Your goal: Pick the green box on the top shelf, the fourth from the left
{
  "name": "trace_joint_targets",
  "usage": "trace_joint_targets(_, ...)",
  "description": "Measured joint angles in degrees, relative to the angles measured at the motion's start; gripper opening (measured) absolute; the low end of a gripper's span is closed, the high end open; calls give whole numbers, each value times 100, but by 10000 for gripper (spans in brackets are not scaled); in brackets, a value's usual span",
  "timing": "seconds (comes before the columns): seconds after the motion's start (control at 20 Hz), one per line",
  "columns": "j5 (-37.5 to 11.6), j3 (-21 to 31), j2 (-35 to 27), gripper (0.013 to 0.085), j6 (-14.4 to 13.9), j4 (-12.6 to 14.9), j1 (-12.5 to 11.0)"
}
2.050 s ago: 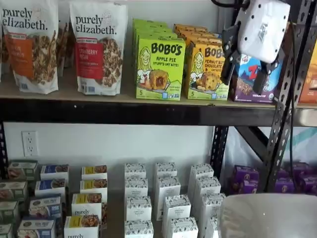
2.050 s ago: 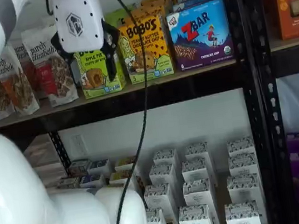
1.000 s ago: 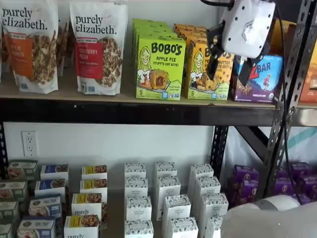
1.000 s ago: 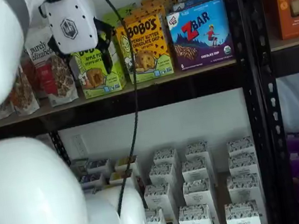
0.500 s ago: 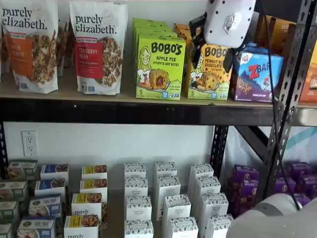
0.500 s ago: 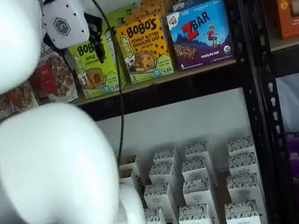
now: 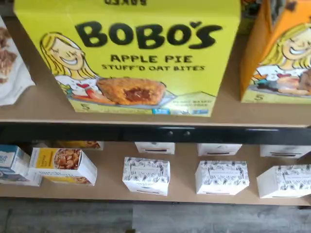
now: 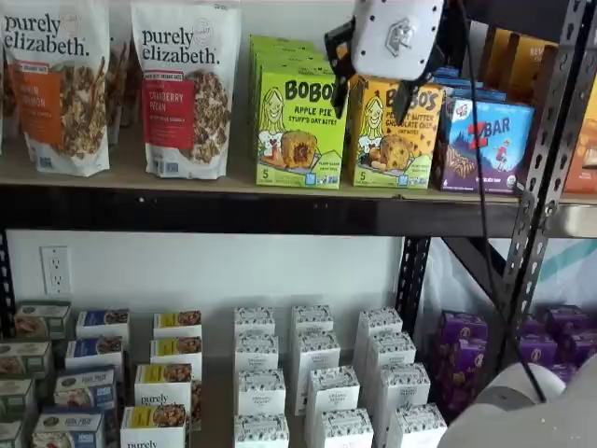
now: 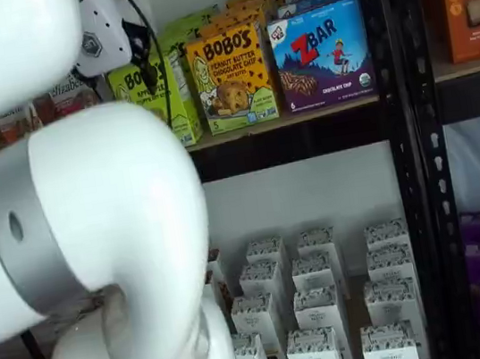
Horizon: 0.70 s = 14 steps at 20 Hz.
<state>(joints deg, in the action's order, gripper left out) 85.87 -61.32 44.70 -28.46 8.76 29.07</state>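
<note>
The green box (image 8: 298, 126) stands upright at the front of its row on the top shelf (image 8: 233, 182), lime green and printed "BOBO'S Apple Pie". It fills much of the upper half of the wrist view (image 7: 131, 53), seen close and front-on, with the shelf's black front beam (image 7: 155, 133) below it. My gripper (image 8: 370, 95) hangs in front of the shelf with its white body high up. Its two black fingers stand apart, one over the green box's right edge and one over the orange box (image 8: 396, 140). Nothing is between them. In a shelf view only the gripper's body and one finger (image 9: 150, 62) show beside the green box (image 9: 177, 108).
Purely Elizabeth pouches (image 8: 182, 89) stand left of the green box, and a blue ZBar box (image 8: 485, 140) stands right of the orange one. A perforated steel upright (image 8: 541, 187) rises at the right. Several white cartons (image 8: 312, 373) fill the lower shelf. My white arm (image 9: 98, 255) blocks much of one view.
My gripper has travelled left along the top shelf, from in front of the ZBar box to the green and orange boxes. Its fingers stay apart.
</note>
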Motion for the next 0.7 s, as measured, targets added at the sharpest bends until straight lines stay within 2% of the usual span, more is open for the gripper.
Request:
trace_joint_targets(0.15,-112,-125,-204,850,-92,22,83)
trace_joint_targets(0.55,-289,-561,-784,850,-355,304,310)
trace_joint_targets(0.7,-286,-753,-1006,850,-277,176,228)
